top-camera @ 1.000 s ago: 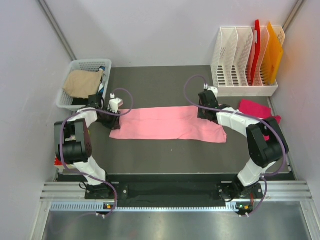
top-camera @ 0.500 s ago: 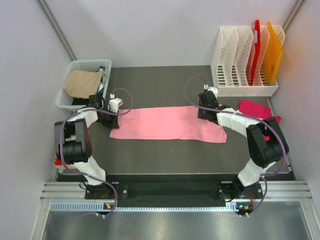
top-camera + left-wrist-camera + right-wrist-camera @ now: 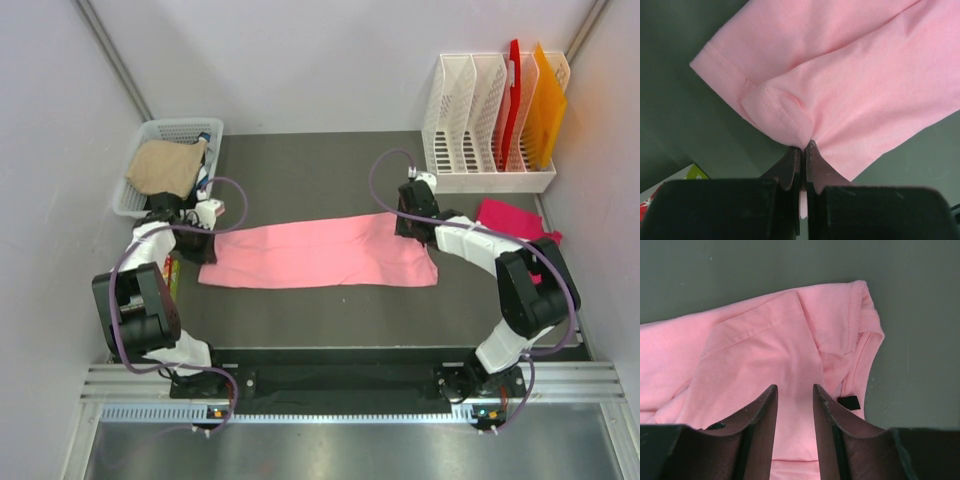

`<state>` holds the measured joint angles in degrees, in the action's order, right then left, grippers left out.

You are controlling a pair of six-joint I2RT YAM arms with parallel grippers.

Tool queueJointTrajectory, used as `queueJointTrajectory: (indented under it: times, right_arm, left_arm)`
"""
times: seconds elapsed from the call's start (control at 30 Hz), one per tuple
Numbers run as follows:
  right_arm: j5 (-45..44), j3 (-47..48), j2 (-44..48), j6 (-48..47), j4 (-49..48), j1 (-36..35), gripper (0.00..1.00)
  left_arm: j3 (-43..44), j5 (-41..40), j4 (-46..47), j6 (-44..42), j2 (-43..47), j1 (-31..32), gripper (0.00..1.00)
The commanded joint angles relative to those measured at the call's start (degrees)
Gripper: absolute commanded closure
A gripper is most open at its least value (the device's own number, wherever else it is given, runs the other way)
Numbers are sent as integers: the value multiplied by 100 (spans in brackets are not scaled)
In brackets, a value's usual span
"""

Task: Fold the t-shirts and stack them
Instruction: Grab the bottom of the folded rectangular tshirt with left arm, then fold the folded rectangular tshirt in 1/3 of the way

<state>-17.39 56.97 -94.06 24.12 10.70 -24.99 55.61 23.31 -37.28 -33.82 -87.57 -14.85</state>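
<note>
Two t-shirts lie on the dark table [image 3: 300, 170], both arms at the salmon-pink one; the salmon-pink t-shirt [image 3: 320, 252] lies folded into a long band at the centre, its long axis running from 9 to 3 o'clock with the 3 o'clock end tipped slightly toward 12; its neck edge, with a small black tag [image 3: 850, 402], points to 3 o'clock; the magenta t-shirt [image 3: 510, 218] sits bunched just past that end at 3 o'clock, partly covered by the right arm.

The left gripper [image 3: 802, 150] is at the 9 o'clock end, fingers pressed together on the stitched hem of the salmon-pink t-shirt; the right gripper [image 3: 795, 390] is over the 3 o'clock end, fingers apart with cloth showing between them.

One white basket [image 3: 140, 200] holding a tan cloth [image 3: 165, 165] stands at 10 o'clock; one white file rack [image 3: 480, 130] at 1 o'clock; one small patterned piece [image 3: 170, 272] lies beside the left arm at 8 o'clock.
</note>
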Motion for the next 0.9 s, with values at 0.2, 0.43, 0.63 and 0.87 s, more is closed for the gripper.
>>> queueJointTrajectory:
  times: [0.2,0.43,0.63,0.87]
  right_arm:
    - [95,-37,459,5,-182,12,65]
    - [113,-54,485,5,-191,12,65]
    - [113,-72,529,5,-200,3,65]
    - [113,-63,529,5,-200,12,65]
  left_arm:
    - [687,52,-447,481,231,807,100]
    - [907,-371,-377,1149,232,2047,100]
    - [1267,-608,-342,1606,-32,2794,100]
    - [1724,-1065,-245,2072,-392,3672,100]
